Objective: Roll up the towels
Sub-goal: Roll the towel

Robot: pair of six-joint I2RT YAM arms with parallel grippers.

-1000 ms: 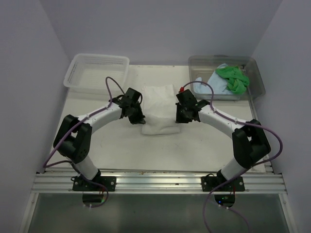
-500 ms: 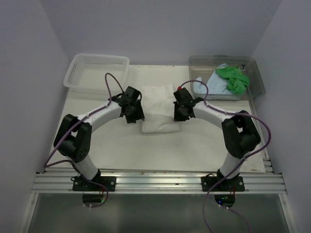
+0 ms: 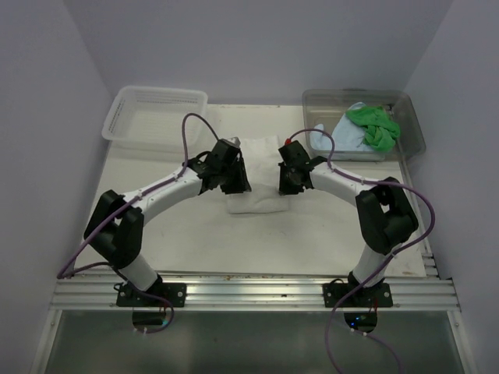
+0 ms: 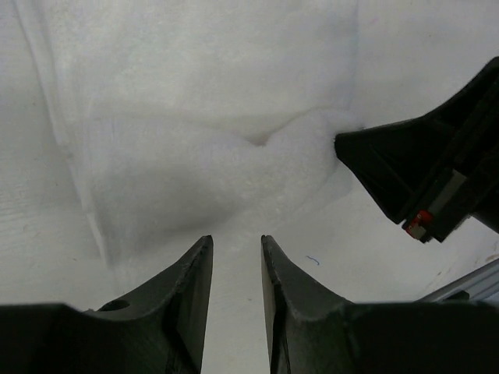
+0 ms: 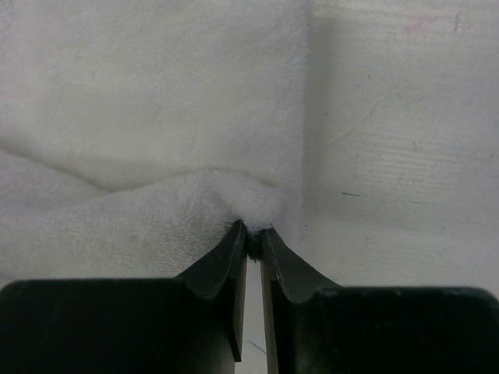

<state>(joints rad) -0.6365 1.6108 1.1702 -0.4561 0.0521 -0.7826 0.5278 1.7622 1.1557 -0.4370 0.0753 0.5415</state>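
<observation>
the white terry-cloth towel [image 5: 140,117] is soft and fuzzy, with a short matt nap that looks fluffier along its fold. the bright green cloth towel [image 3: 374,126] and the light blue cloth towel [image 3: 347,137] look equally matt and limp. the left claw [image 4: 235,243] and right claw [image 5: 252,231] have smooth, dull black plastic fingers. the white surface [image 5: 390,156] is matt, faintly grained and scuffed. the white lattice basket [image 3: 117,117] is opaque plastic, and the clear tub [image 3: 412,125] is glossy see-through plastic. the long rail [image 3: 257,294] is brushed metal.

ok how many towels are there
3. The white towel lies in the middle of the table; the green towel and the blue towel sit in the clear tub, far right. Others could hide under them.
</observation>
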